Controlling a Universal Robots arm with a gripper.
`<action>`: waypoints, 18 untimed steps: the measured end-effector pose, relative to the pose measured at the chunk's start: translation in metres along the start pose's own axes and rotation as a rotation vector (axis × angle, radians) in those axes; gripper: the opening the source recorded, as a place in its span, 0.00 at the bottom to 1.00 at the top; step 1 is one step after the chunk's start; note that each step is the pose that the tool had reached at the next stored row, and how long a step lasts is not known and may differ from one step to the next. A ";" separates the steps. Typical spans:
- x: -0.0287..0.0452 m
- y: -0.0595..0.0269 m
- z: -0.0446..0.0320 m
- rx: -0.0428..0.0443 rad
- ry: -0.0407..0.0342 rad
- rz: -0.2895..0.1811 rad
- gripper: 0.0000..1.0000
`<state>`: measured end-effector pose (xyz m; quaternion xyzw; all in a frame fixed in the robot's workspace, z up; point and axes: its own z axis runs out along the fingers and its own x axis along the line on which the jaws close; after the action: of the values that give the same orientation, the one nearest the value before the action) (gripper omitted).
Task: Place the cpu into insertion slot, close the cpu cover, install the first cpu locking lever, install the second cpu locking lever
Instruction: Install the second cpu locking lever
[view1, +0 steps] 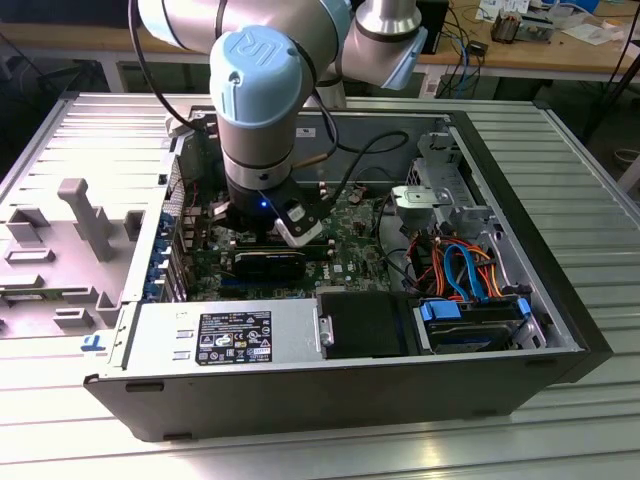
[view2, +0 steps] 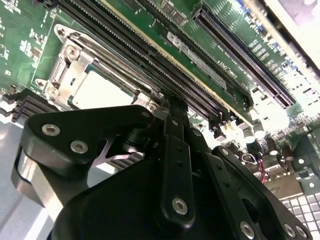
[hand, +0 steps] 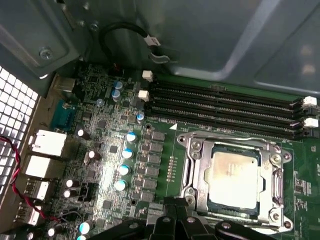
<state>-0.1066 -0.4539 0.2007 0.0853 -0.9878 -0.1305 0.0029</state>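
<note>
The cpu (hand: 232, 175), a dull silver square, lies flat in the insertion slot (hand: 186, 141) on the green motherboard. The silver cpu cover (hand: 199, 162) is folded down around it, with the chip showing through its window. In the second wrist view the cpu (view2: 100, 92) and cpu cover (view2: 75, 52) sit just beyond my black fingers. My gripper (hand: 176, 206) (view2: 170, 107) hangs at the socket's near edge, shut with nothing visible between its fingers. In the exterior view the gripper (view1: 290, 228) is low inside the open case and the arm hides the socket. I cannot tell how the locking levers sit.
Long black memory slots (hand: 225, 102) run beside the socket. Capacitors (hand: 124, 170) and rear ports (hand: 47, 142) stand on its other side. The case holds a power supply (view1: 225, 335), a black fan shroud (view1: 365, 325), a drive (view1: 470, 325) and coloured cables (view1: 465, 270).
</note>
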 end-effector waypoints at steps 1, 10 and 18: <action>0.0000 0.0005 -0.0024 0.0004 0.0003 0.000 0.11; -0.0193 0.0041 -0.0050 -0.0049 0.0155 0.004 0.11; -0.0334 0.0336 0.0002 0.0304 0.0248 0.007 0.11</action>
<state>-0.0794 -0.4162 0.2097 0.0836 -0.9898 -0.1144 0.0143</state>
